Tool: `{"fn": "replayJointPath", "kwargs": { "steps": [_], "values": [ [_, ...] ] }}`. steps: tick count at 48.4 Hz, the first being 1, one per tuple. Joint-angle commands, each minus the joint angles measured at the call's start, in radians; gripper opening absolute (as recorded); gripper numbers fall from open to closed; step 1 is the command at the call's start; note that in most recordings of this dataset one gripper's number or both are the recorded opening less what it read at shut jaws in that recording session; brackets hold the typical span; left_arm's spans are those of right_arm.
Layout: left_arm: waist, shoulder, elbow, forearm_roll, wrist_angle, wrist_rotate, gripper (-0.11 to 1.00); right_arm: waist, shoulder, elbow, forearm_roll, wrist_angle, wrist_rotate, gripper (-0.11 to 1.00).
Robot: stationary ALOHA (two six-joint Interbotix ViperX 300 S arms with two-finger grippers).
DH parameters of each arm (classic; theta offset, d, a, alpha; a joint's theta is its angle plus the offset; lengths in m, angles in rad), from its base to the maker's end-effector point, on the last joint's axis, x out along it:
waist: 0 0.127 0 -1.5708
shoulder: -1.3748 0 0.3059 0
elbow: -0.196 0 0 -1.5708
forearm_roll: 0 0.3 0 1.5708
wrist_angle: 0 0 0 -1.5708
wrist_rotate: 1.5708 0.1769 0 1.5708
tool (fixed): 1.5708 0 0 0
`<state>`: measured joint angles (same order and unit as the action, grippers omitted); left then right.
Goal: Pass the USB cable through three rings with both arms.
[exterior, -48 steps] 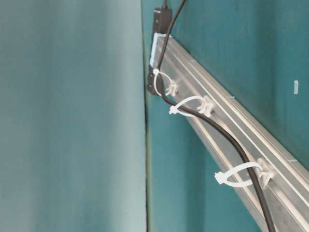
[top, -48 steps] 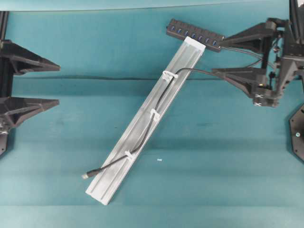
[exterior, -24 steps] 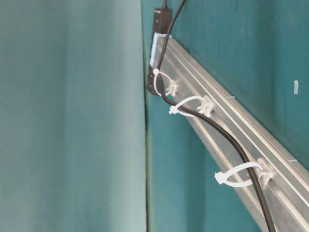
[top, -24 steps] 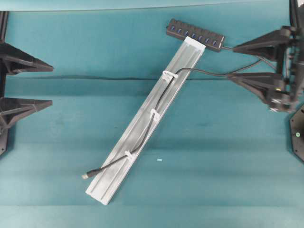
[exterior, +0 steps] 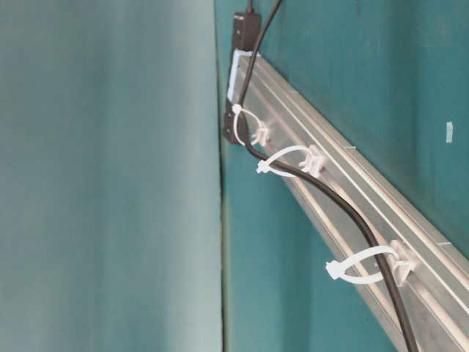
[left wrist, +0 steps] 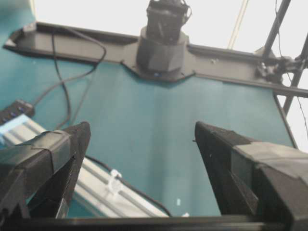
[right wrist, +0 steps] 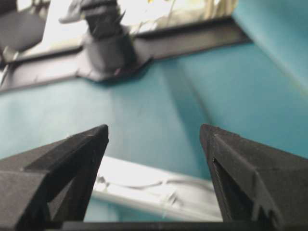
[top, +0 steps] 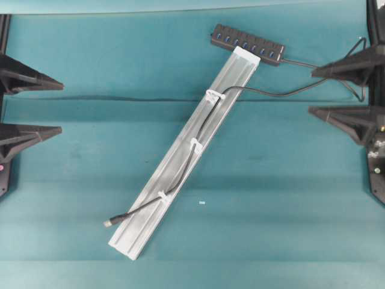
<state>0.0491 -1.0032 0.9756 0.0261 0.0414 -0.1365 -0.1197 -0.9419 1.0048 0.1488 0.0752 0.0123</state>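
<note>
Overhead view shows the thin black USB cable lying through all three small white plastic rings on the silver aluminium rail. Light and limp, it seems best pinched near its plug. Left gripper and right gripper gape empty, well apart from it.

Even overhead light; blown-out glare and soft blur in both wrist views.

USB cable along the rail (through all three rings), hub at its far end.
</note>
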Motion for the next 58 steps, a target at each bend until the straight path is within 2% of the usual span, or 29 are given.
{"fn": "replayJointPath", "kwargs": {
  "steps": [1,11,19,24,42,58],
  "values": [
    [0.009,0.018,-0.014,0.003,-0.006,-0.002,0.99,0.035,0.037,-0.005,0.002,0.005,0.009,0.86],
    [0.0,0.043,0.009,0.003,-0.006,-0.003,0.99,0.048,0.141,-0.012,-0.002,-0.094,-0.002,0.86],
    [-0.015,0.101,0.011,0.003,-0.02,-0.029,0.99,0.046,0.153,-0.017,-0.002,-0.147,-0.006,0.86],
    [-0.02,0.109,0.003,0.003,-0.046,-0.049,0.99,0.048,0.129,-0.014,-0.003,-0.124,-0.006,0.86],
    [-0.04,0.11,0.014,0.003,-0.081,-0.038,0.99,0.032,-0.028,-0.008,-0.002,0.054,-0.009,0.86],
    [-0.12,0.114,0.02,0.003,-0.138,-0.041,0.99,0.006,0.011,-0.005,-0.003,0.018,-0.008,0.86]
  ]
}}
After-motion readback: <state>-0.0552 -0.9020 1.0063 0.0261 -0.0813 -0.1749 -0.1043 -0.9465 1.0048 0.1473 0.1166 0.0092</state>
